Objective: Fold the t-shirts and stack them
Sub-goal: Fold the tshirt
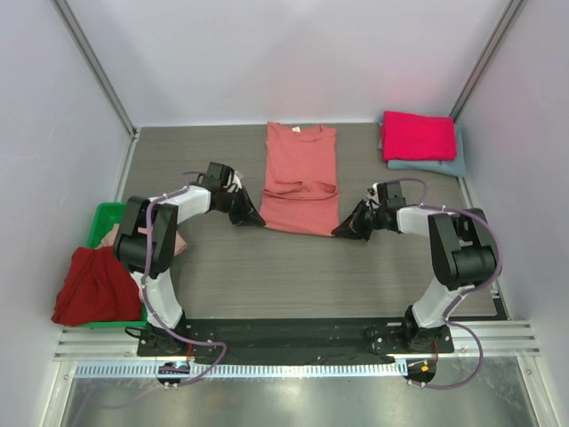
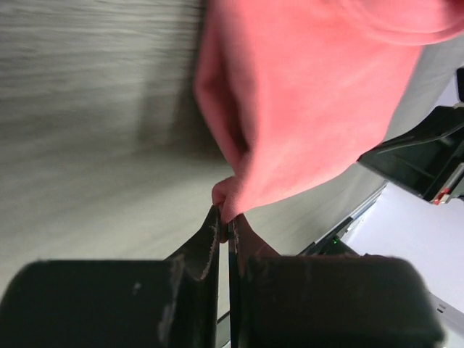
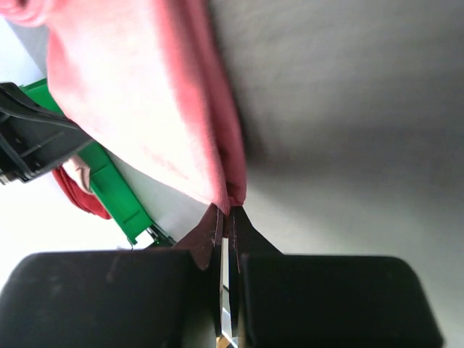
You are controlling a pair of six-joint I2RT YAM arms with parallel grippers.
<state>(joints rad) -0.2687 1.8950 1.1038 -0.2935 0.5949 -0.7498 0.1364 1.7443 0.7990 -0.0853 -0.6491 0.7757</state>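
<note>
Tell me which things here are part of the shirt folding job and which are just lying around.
Part of the job:
salmon t-shirt, its near corners pinched by the left end effector and right end effector
magenta t-shirt, folded on the grey-blue t-shirt, far right
dark red t-shirt, left edge

Just lying about:
green bin, under the dark red t-shirt

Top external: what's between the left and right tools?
The salmon t-shirt: its near hem spans from the left tool to the right tool, each shut on a corner. Shows in the top view.
</note>
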